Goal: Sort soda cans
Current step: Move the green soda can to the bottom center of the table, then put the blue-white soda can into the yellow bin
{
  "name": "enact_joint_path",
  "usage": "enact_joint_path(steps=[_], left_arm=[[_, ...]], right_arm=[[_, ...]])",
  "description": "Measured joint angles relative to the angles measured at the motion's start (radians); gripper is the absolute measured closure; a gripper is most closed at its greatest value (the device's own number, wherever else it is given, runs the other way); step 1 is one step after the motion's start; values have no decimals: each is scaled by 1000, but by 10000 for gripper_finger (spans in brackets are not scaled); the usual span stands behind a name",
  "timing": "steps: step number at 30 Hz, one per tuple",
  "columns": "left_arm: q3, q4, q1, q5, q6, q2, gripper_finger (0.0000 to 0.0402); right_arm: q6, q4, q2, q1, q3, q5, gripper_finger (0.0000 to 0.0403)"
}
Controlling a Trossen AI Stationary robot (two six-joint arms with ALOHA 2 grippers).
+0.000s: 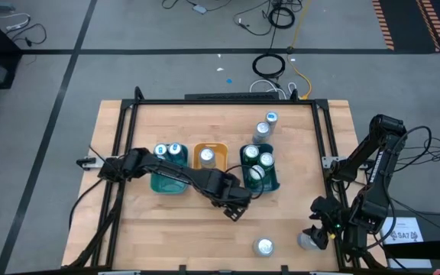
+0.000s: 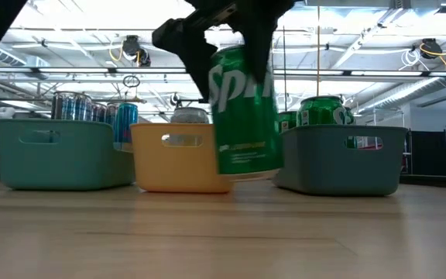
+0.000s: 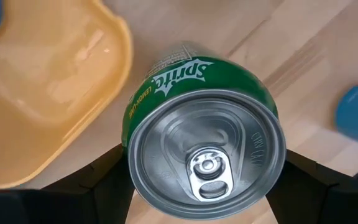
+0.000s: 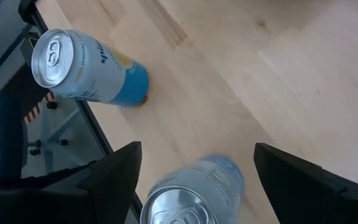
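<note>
So my left gripper [image 1: 235, 208] is clamped on a green Sprite can [image 2: 244, 113], held clear of the wood, just in front of the yellow tray [image 2: 178, 162] and the dark-green tray [image 2: 339, 159]. The teal tray [image 2: 56, 153] sits further left with blue cans in it. My right gripper [image 1: 317, 231] hangs partly open over a silver-and-blue can [image 4: 194, 194] by the table's front right edge, another one [image 4: 86, 66] standing nearby. The table [image 2: 223, 232] is pale wood planks; behind it there's a big hall with ceiling beams and strip lights.
</note>
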Motion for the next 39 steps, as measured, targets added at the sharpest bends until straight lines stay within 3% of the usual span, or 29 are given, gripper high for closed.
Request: enact_joint_path(steps=[9, 18, 27, 36, 39], left_arm=[[0, 127, 0, -6, 8, -2, 58], [0, 121, 0, -16, 4, -5, 7], [9, 108, 14, 100, 35, -9, 6], [206, -77, 13, 47, 133, -11, 6], [193, -108, 14, 71, 211, -57, 6]], right_arm=[[0, 31, 0, 0, 0, 0, 101], [0, 35, 0, 0, 0, 0, 101], [0, 36, 0, 0, 0, 0, 101], [0, 37, 0, 0, 0, 0, 101], [0, 39, 0, 0, 0, 0, 101]])
